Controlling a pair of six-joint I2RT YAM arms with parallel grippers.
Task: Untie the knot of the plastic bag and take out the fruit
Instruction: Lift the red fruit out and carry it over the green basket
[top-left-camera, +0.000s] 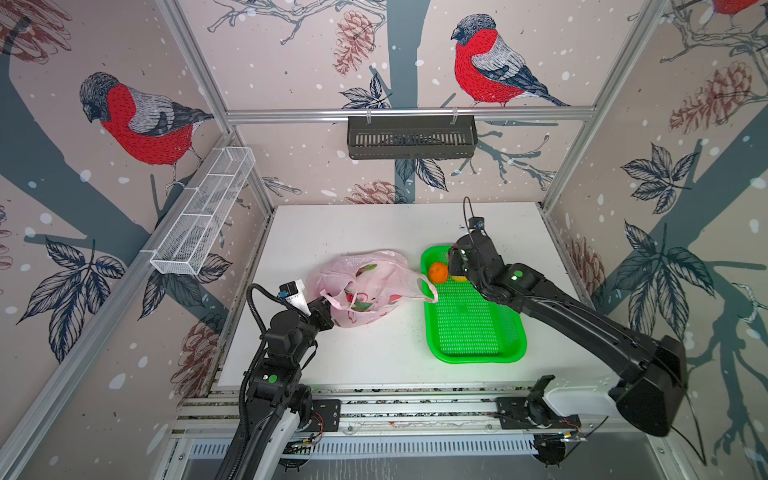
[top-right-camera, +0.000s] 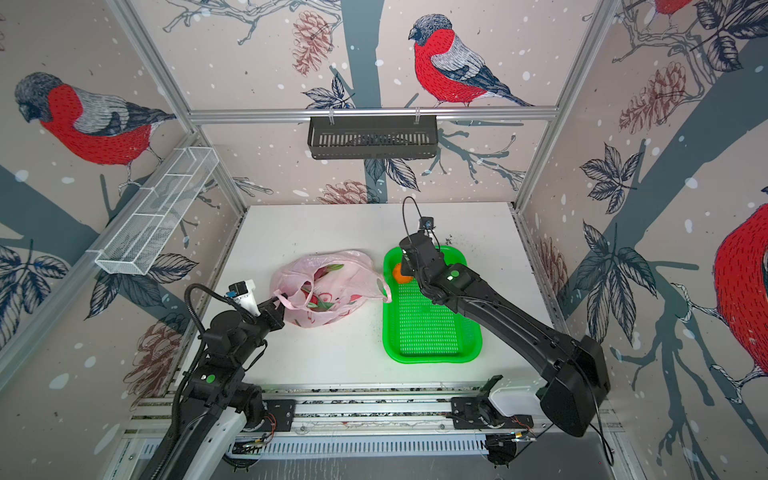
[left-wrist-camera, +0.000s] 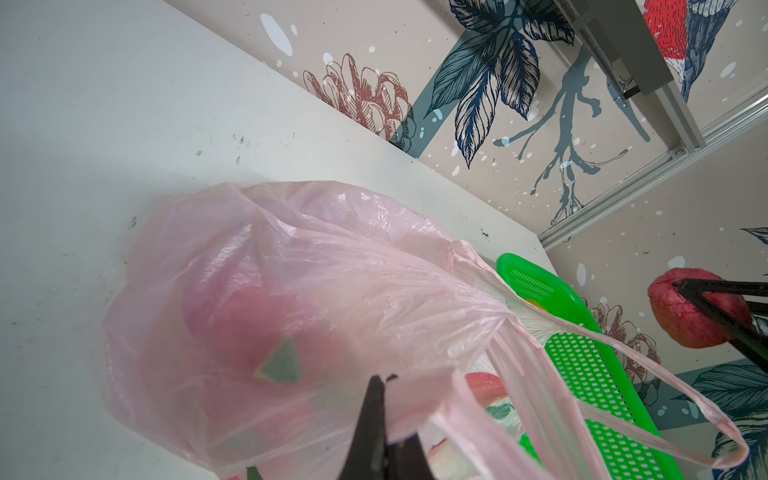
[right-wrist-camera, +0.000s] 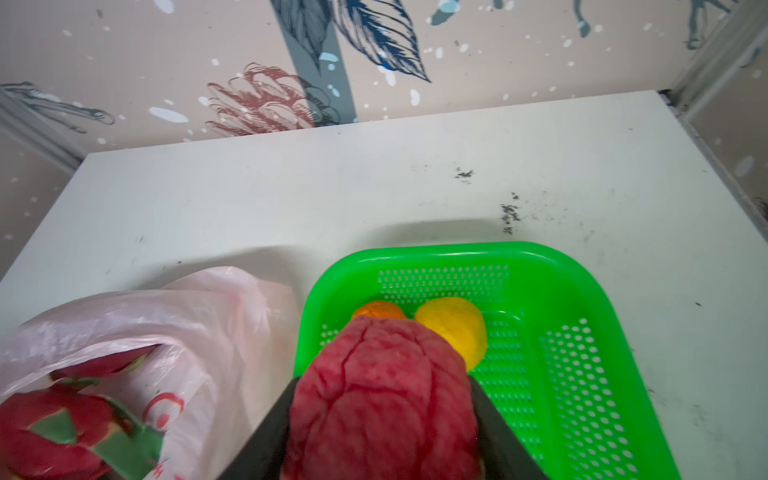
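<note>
Pink, thin and translucent, the plastic bag lies slumped on the white table left of centre in both top views, just beside the green perforated tray. Its mouth gapes upward and its 2 loop handles lie apart. 1 handle stretches right and drapes over the tray's left rim. The other sits at the near-left side of the bag, where the left gripper meets it.

In the left wrist view the left gripper's fingers are pressed together, with a fold of the bag's pink film pinched between them. Through the film, magenta flesh and a green-tipped scale show as blurred shapes.

Magenta dragon fruit with green-tipped scales shows in the bag's open mouth in the right wrist view, next to a red-and-white printed shape on the plastic.

Over the far-left corner of the tray, the right gripper holds the small pinkish-red fruit. Its 2 black fingers are spread part way and press on either side of the fruit's wrinkled skin. The left wrist view shows the fruit raised in the air above the tray.

At the tray's far end rest the orange and the yellow citrus, side by side on the perforated floor. The orange is nearer the bag, and the arm partly hides the yellow citrus in the top left view and wholly hides it in the top right view. I cannot tell whether they touch.
</note>
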